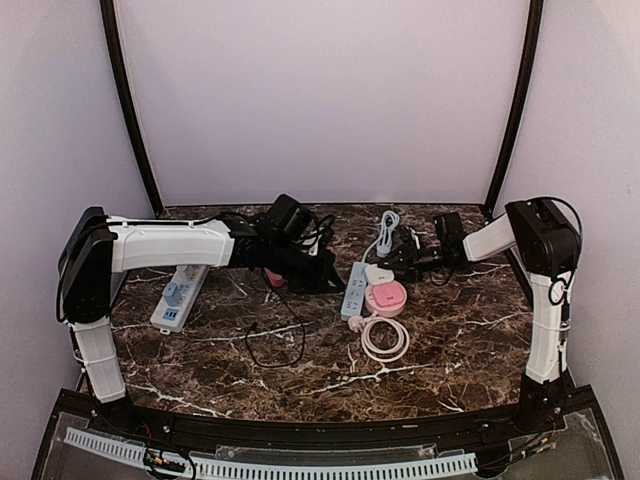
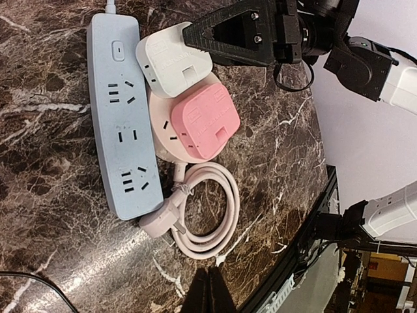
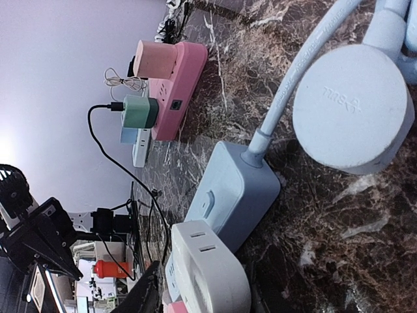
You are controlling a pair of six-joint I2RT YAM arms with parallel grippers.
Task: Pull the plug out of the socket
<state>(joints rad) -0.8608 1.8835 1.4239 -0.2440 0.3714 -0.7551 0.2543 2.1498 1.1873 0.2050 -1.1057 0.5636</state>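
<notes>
The white plug [image 2: 172, 62] sits in a round pink socket [image 2: 163, 140]. This is near the middle of the desk [image 1: 460, 340], a bit to the right. A pink plug [image 2: 208, 120] is stuck in the same round socket, right next to the white one, and the two touch at a corner.

The right tool [image 1: 395, 263] reaches in from the right side and is right at the white plug. In the left wrist view, one black pointy finger [image 2: 221, 32] touches the top edge of the white plug. In the right wrist view, the white plug fills the bottom of the picture, with a dark finger [image 3: 146, 293] just beside it. I cannot tell if the tool is squeezing the plug or is loose around it.

A long blue power strip [image 2: 124, 117] lies right beside the round socket, touching it. None of its holes have a plug in them. A pink cord [image 2: 212, 215] comes out of the round socket and lies in a ring on the desk, next to the end of the blue strip.

The left tool [image 2: 207, 287] hangs over the desk near the pink cord. Its fingers are pressed together and it holds nothing.

Far over on the left is a white power strip [image 1: 180, 297]. A thin black wire [image 1: 285, 340] curls on the desk.
</notes>
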